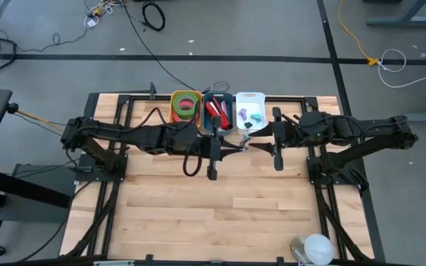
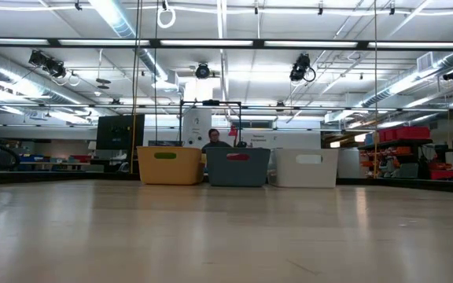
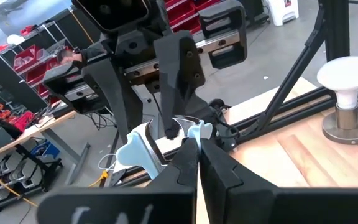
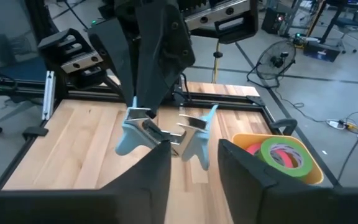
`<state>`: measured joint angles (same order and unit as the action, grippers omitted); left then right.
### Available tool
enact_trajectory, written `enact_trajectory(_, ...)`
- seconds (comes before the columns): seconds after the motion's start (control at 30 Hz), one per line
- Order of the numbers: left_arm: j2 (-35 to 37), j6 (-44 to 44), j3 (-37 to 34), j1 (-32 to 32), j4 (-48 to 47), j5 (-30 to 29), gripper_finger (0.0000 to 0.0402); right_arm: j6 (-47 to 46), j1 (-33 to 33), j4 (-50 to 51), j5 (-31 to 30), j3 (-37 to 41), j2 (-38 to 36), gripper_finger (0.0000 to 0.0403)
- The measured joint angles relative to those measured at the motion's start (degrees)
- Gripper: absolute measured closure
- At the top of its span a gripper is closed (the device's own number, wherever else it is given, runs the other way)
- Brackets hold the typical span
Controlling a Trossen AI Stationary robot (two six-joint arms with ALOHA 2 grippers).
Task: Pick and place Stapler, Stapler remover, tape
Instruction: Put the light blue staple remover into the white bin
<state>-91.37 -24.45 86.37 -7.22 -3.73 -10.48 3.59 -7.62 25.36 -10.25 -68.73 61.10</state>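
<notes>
Tape rolls (image 1: 186, 106) are stacked in the yellow bin (image 1: 173, 96), red staplers (image 1: 214, 110) lie in the grey bin (image 1: 205, 127), and small removers (image 1: 254, 117) sit in the white bin (image 1: 259, 95); sorting appears nearly finished. A pale blue staple remover (image 4: 166, 132) is pinched by the left gripper (image 3: 197, 152), clamped tight, mid-table. The right gripper (image 4: 194, 158) is held partly open around it, apparently for a handover.

The desk (image 1: 198, 214) is pale wood. Three bins: yellow (image 1: 174, 112), blue-grey (image 1: 207, 125), white (image 1: 253, 97). The tape (image 1: 186, 106) is green over pinkish-red. The staple remover (image 4: 166, 127) is light blue.
</notes>
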Motion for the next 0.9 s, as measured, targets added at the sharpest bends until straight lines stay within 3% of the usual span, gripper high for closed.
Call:
enact_trajectory(0.47,0.01,-0.09,-0.01,0.00,-0.12,0.02,0.0394,0.00,0.02,0.95,-0.30,0.00,-0.15,0.0382)
enact_trajectory(0.9,0.04,0.07,-0.02,0.00,-0.19,1.12,0.0381,0.00,0.00,0.99,-0.08,0.00,-0.19,0.0398)
